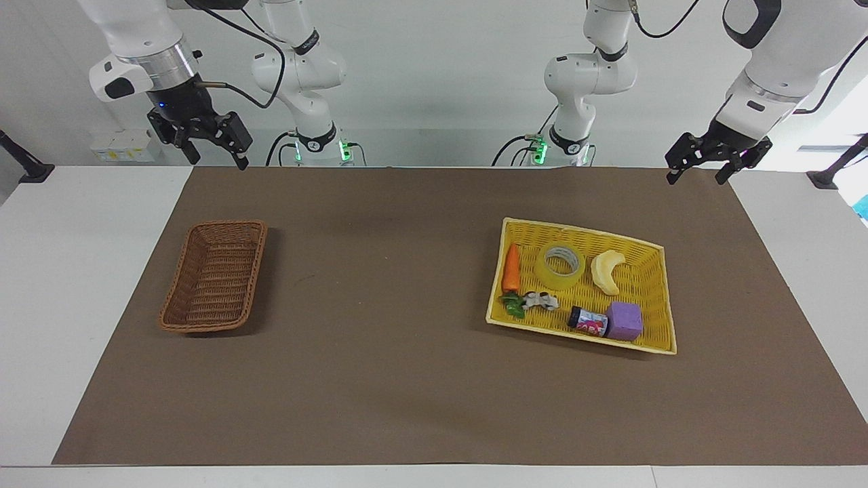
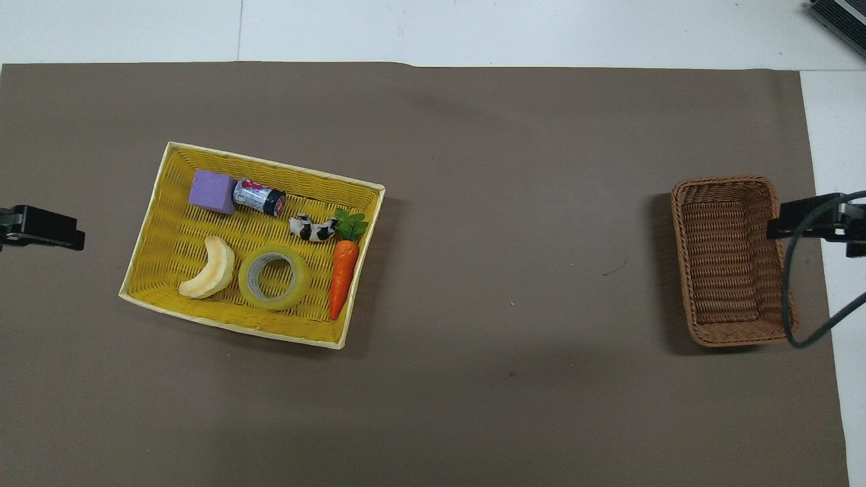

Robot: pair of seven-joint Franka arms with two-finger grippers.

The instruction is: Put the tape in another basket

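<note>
The tape (image 1: pixel 560 266), a translucent yellow roll with a white core, lies flat in the bright yellow basket (image 1: pixel 661 298), between a carrot and a banana; it also shows in the overhead view (image 2: pixel 275 277). The dark brown wicker basket (image 1: pixel 214 276) stands toward the right arm's end of the table and holds nothing; the overhead view shows it too (image 2: pixel 733 260). My right gripper (image 1: pixel 217 161) is open and empty, raised by the mat's end near the brown basket. My left gripper (image 1: pixel 695 179) is open and empty, raised over the middle of the mat's end on the left arm's side.
The yellow basket also holds a carrot (image 1: pixel 511 268), a pale banana (image 1: pixel 605 270), a purple block (image 1: pixel 624 320), a small can (image 1: pixel 587 320) and a small cow figure (image 1: pixel 540 300). A brown mat (image 1: pixel 380 366) covers the table.
</note>
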